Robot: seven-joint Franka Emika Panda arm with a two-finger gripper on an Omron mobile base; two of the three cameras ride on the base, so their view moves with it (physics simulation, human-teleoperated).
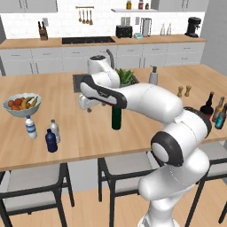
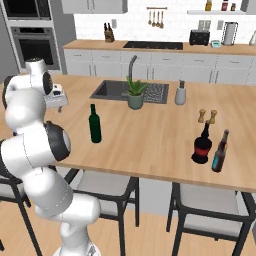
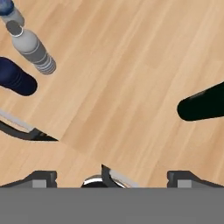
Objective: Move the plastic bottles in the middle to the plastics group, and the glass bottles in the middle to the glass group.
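Wide pale wooden island counter (image 1: 133,133) in a white kitchen, dark sink (image 2: 107,90) set in the middle. Three small bottles stand at nine o'clock in the left base view: blue-labelled clear plastic bottle (image 1: 30,127), dark navy bottle (image 1: 51,141) and small clear greyish plastic bottle (image 1: 55,131) just beside it. One tall dark green wine bottle (image 2: 94,124) stands mid-counter, the arm crossing in front. At three o'clock: squat black red-banded bottle (image 2: 202,145), amber-brown bottle (image 1: 217,109), teal-blue bottle (image 1: 221,119). Gripper (image 3: 111,177) spread wide, empty, above bare wood.

The small bottle (image 1: 54,130) stands left of the wine bottle (image 1: 116,118) — round bottle (image 1: 207,106) far right, on the counter (image 1: 84,128).
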